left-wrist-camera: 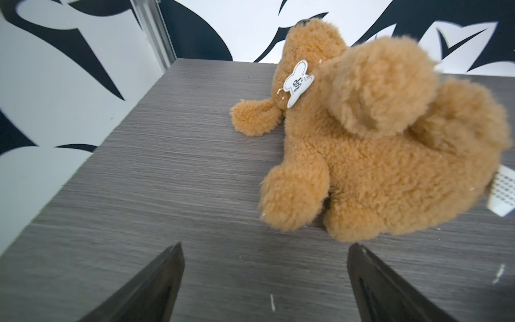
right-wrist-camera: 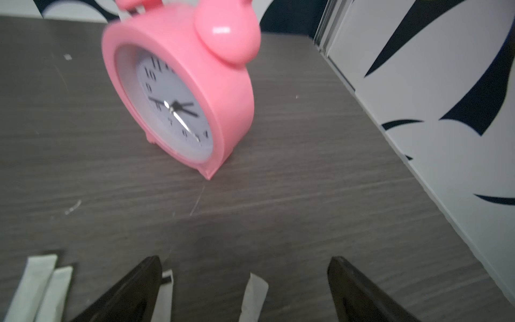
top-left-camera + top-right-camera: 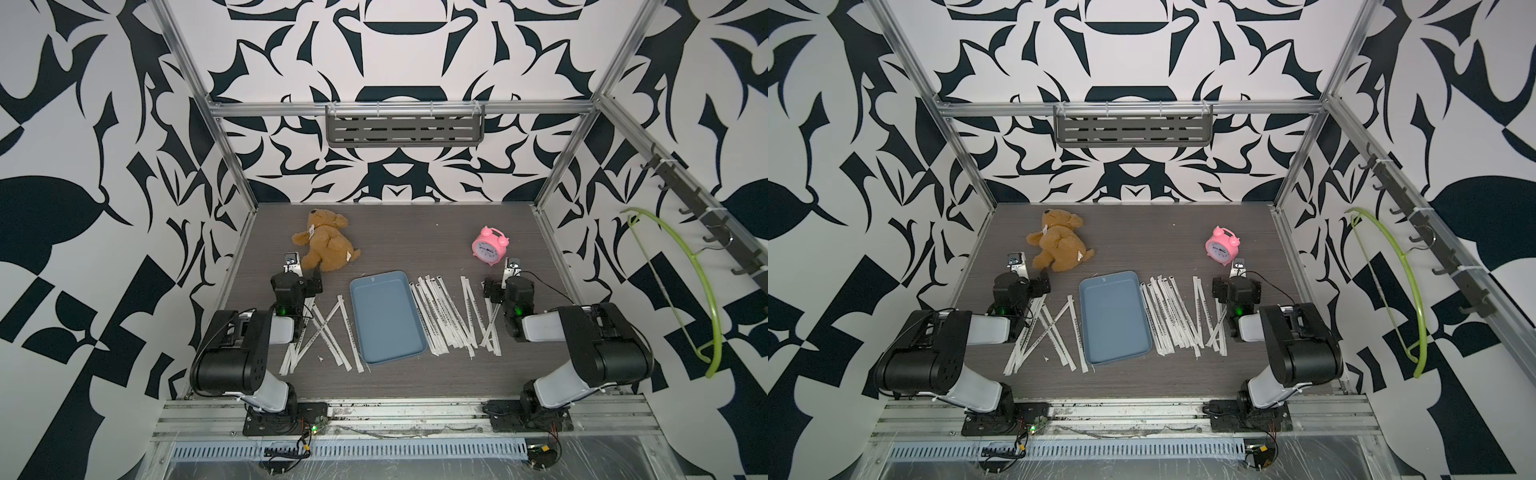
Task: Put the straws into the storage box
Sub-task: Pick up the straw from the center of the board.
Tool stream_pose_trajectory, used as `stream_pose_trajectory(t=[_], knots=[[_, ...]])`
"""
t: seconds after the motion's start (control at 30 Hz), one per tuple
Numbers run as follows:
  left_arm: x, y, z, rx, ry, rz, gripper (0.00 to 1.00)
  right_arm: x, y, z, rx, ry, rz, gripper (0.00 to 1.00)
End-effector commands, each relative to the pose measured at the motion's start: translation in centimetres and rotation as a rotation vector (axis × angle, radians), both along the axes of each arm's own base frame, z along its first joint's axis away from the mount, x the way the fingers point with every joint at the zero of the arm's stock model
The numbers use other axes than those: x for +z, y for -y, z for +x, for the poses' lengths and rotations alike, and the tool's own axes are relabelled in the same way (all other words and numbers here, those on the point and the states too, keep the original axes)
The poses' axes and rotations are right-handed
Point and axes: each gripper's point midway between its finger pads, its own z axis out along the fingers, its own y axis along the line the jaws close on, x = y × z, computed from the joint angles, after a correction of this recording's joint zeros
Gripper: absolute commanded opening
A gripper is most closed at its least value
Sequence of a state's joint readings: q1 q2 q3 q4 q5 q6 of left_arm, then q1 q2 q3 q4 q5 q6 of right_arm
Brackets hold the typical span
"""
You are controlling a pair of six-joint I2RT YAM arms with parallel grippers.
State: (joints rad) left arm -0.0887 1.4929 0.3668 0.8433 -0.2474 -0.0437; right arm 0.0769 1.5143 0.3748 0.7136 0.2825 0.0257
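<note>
Grey table (image 3: 415, 249), straws (image 3: 434, 311) flanking storage box (image 3: 386, 324)

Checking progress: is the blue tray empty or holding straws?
Empty: the tray has a bare floor; the straws lie outside it, on both sides.

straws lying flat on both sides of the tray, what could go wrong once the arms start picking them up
1. The straws lie flat and packed side by side right of the storage box; the open right end effector may pinch several or none.
2. Left of the box they cross each other, so lifting one could drag others.
3. The open left end effector sits close to the teddy bear and could nudge it.
</note>
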Motion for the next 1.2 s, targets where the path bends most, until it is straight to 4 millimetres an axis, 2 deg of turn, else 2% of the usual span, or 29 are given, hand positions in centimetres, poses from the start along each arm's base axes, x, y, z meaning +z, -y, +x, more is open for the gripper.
stream_pose_trajectory(t=[0.0, 0.03, 0.1, 0.17, 0.2, 0.23, 0.27, 0.3, 0.33, 0.37, 0.4, 0.43, 0.5, 0.57, 0.67, 0.77, 0.87, 1.0, 1.17], knots=[[4.4, 0.8, -0.8, 0.047, 0.057, 0.094, 0.99, 7.3, 0.2, 1.7, -0.080, 0.016, 0.005, 0.99], [6.1, 0.7, -1.2, 0.085, 0.083, 0.103, 0.99, 8.4, 0.3, 1.5, -0.116, -0.021, 0.019, 0.99], [9.1, -0.2, -2.7, 0.196, 0.101, 0.069, 0.99, 12.1, 0.0, 0.4, -0.204, -0.067, -0.017, 0.99], [11.3, -0.7, -4.1, 0.247, 0.089, -0.009, 0.99, 14.8, -1.4, -1.0, -0.218, -0.102, -0.019, 0.99], [12.1, -0.8, -4.8, 0.258, 0.079, -0.054, 0.99, 15.6, -2.3, -1.3, -0.193, -0.122, 0.028, 0.99], [12.7, -0.6, -5.3, 0.253, 0.065, -0.088, 0.99, 16.1, -2.4, -1.6, -0.231, -0.115, 0.104, 0.99], [13.2, -0.4, -5.9, 0.238, 0.038, -0.101, 0.99, 15.7, -2.9, -2.3, -0.249, -0.161, 0.199, 1.00], [13.6, -0.3, -6.5, 0.230, 0.014, -0.118, 0.99, 15.0, -4.8, -2.2, -0.138, -0.229, 0.305, 0.92], [14.0, -0.3, -6.9, 0.230, 0.002, -0.138, 0.99, 14.7, -6.2, -2.3, -0.068, -0.272, 0.386, 0.73], [14.1, -0.5, -7.5, 0.264, -0.009, -0.190, 0.99, 14.3, -6.5, -3.0, -0.078, -0.314, 0.424, 0.53], [14.2, -1.0, -8.2, 0.317, -0.016, -0.251, 0.99, 14.0, -6.8, -3.9, -0.092, -0.352, 0.428, 0.43], [14.5, -1.2, -8.5, 0.335, -0.017, -0.289, 0.99, 13.7, -7.2, -4.6, -0.089, -0.378, 0.433, 0.42], [15.7, 0.3, -8.4, 0.196, -0.037, -0.305, 1.00, 12.7, -7.6, -6.7, -0.109, -0.457, 0.437, 0.37], [16.4, 1.0, -8.5, 0.144, -0.068, -0.289, 0.89, 11.4, -7.2, -8.9, -0.151, -0.541, 0.437, 0.33], [15.0, 2.1, -8.4, 0.109, -0.262, -0.247, 0.81, 9.4, -5.9, -11.5, -0.194, -0.633, 0.385, 0.30], [12.5, 4.6, -8.3, 0.050, -0.409, -0.301, 0.80, 7.0, -4.3, -12.5, -0.249, -0.713, 0.440, 0.28], [11.1, 7.7, -8.1, -0.015, -0.433, -0.359, 0.80, 5.5, -3.4, -11.8, -0.277, -0.717, 0.521, 0.30], [8.8, 10.8, -7.9, -0.071, -0.506, -0.406, 0.80, 3.3, -3.8, -10.5, -0.269, -0.761, 0.546, 0.35], [7.1, 12.7, -7.6, -0.093, -0.563, -0.408, 0.76, 1.3, -3.7, -9.3, -0.280, -0.774, 0.541, 0.37]])
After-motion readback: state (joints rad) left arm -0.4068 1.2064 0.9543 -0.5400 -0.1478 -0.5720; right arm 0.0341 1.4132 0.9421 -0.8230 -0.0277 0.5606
